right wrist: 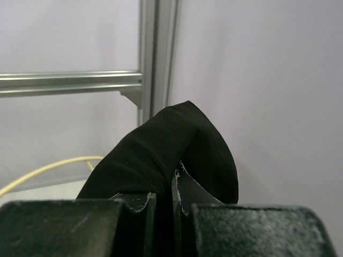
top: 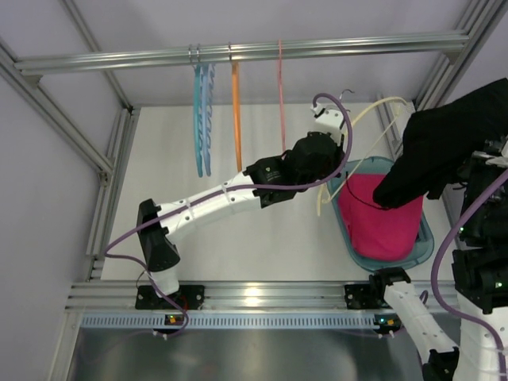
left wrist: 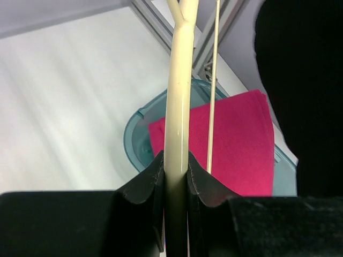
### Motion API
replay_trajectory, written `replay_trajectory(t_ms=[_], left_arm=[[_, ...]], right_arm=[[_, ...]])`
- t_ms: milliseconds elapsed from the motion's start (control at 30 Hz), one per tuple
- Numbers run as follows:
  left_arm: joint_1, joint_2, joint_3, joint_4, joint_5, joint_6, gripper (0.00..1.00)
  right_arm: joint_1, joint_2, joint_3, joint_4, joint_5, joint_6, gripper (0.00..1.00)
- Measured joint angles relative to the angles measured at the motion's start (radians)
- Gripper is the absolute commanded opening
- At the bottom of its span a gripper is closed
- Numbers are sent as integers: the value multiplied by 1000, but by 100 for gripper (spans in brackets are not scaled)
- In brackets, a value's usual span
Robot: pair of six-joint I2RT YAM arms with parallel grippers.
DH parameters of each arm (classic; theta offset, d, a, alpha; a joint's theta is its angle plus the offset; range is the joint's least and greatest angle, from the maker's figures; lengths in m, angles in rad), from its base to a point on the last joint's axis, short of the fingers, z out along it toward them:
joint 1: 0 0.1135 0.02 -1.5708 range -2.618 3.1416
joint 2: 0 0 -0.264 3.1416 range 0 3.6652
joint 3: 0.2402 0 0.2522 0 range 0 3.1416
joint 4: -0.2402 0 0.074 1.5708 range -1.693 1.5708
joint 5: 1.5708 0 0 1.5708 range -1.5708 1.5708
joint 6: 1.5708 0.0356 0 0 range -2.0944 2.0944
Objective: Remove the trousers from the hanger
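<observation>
Trousers [top: 452, 135] sit pinched in my right gripper [right wrist: 172, 196], right of my left gripper [left wrist: 176, 174] clamped on the hanger [left wrist: 178, 96], so removal looks nearly done, bar freeing the trailing end.

White table [top: 270, 246], aluminium frame [top: 111, 190] and pale lilac walls [top: 40, 198] stood all around me.
The tabletop was matte white, edged on my left by silver frame members. A horizontal rail [top: 119, 62] crossed overhead at the far side, and an upright post [right wrist: 155, 53] met a crossbar in the far right corner. The walls were plain and evenly lit. Overhead light glared off the extrusion [top: 255, 295] at my near edge, with a brushed metal sheet [top: 238, 349] below it.
</observation>
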Motion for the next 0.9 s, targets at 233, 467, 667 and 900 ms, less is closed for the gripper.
replay_trajectory(t_ms=[233,467,667,900], left_arm=[[-9,-21,0,0,-75,60,0],[-10,-21,36,-15,-65,82,0],[-12,-26,148,-15,-73,112,0],[-18,-51,195,-26,-63,179,0]], right_arm=[[0,-92,-56,-8,80,-16,0],[0,-171,-246,-18,79,5,0],[0,-190,-436,-40,54,27,0],[0,-196,-606,-61,-8,82,0]])
